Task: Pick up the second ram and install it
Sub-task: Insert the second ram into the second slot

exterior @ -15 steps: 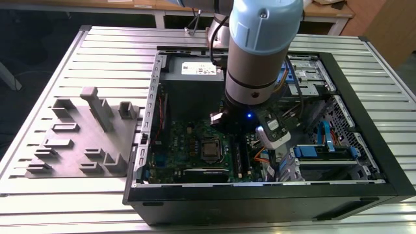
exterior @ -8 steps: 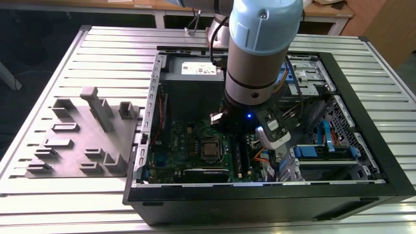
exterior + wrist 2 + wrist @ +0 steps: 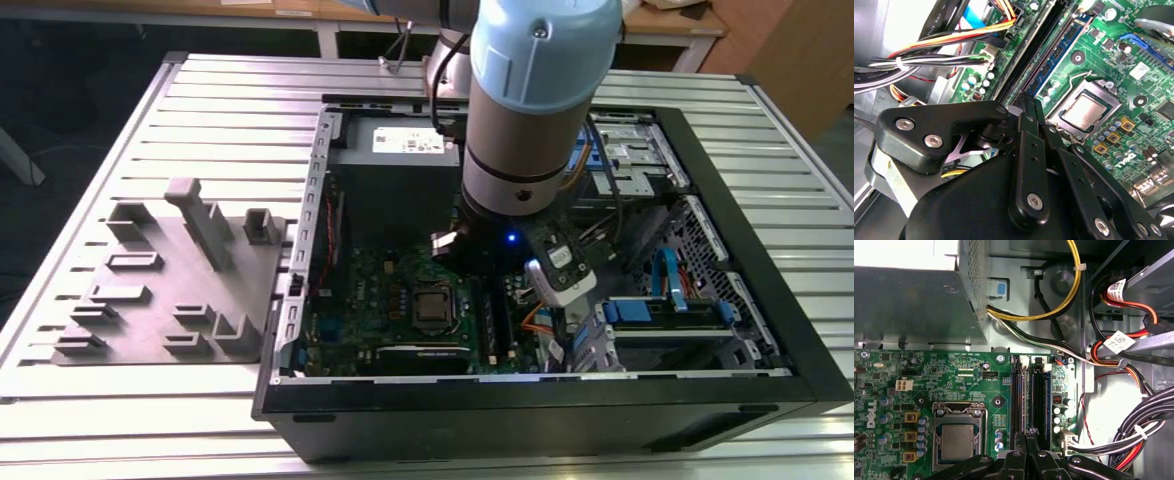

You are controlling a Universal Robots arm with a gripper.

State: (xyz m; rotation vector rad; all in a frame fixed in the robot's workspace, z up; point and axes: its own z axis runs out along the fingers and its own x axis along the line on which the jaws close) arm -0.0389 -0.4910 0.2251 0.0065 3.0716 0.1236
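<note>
End effector (image 3: 1030, 436) sits low over the memory slots (image 3: 1029, 405) by the CPU socket (image 3: 956, 440), fingers pinched near-closed on the top edge of the ram (image 3: 1026, 107): light, stiff, fragile board, best gripped mid-edge, clear of chips.

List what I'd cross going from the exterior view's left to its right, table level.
Grey tray with upright posts → case wall → motherboard with CPU socket → memory slots → blue drive bay → case's far wall.
</note>
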